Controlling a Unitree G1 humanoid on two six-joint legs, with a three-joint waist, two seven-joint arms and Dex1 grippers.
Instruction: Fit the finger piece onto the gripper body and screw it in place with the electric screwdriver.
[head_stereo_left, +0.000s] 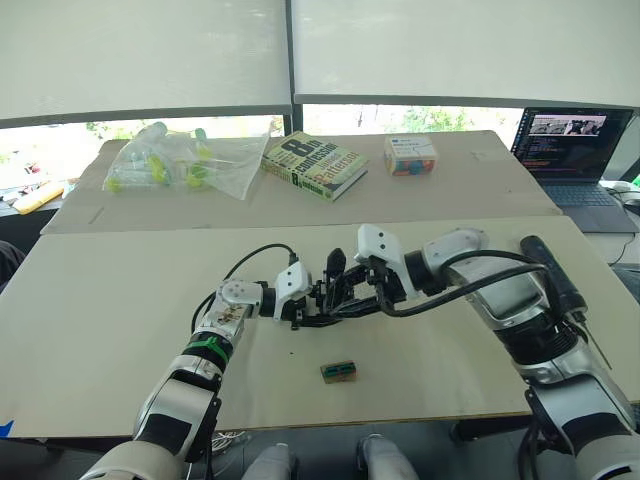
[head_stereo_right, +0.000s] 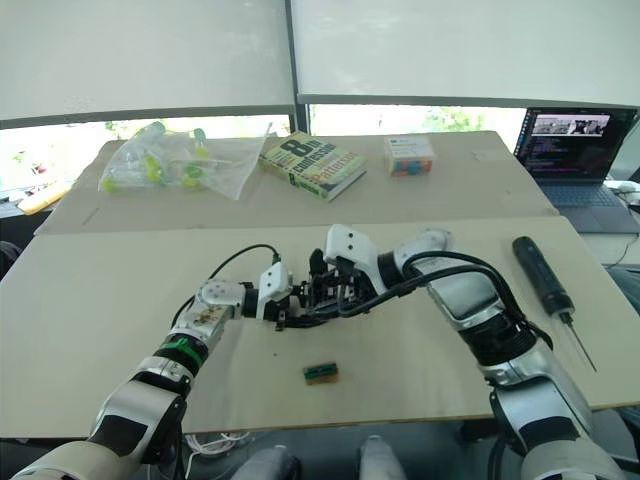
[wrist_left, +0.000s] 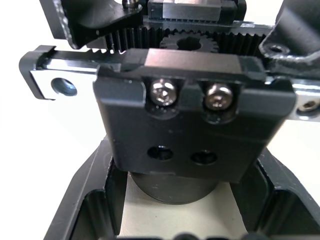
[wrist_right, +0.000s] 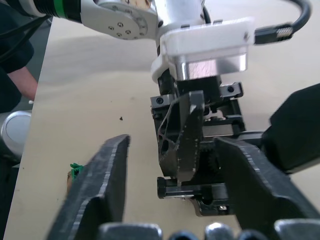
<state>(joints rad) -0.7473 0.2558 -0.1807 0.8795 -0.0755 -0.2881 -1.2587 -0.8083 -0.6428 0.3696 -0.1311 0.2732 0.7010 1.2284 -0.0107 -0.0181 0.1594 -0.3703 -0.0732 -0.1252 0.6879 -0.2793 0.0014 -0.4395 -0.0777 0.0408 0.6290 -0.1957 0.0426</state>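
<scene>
Left pincer clamping gripper body, right pincer spread, finger piece indistinguishable

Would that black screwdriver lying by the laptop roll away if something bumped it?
Probably: the electric screwdriver has a round, smooth barrel and lies loose on the flat table. Its thin metal bit looks bendable, and the thick handle likely makes it handle-heavy.

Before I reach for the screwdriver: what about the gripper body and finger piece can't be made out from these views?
- Head views: the gripper body sits between the left gripper and right gripper, whose fingers cover it; whether the finger piece is seated is unclear.
- Left wrist view: two lower holes too dark to show screws.
- Right wrist view: own fingers block the body's base.
- Electric screwdriver: tip too thin to read.
</scene>
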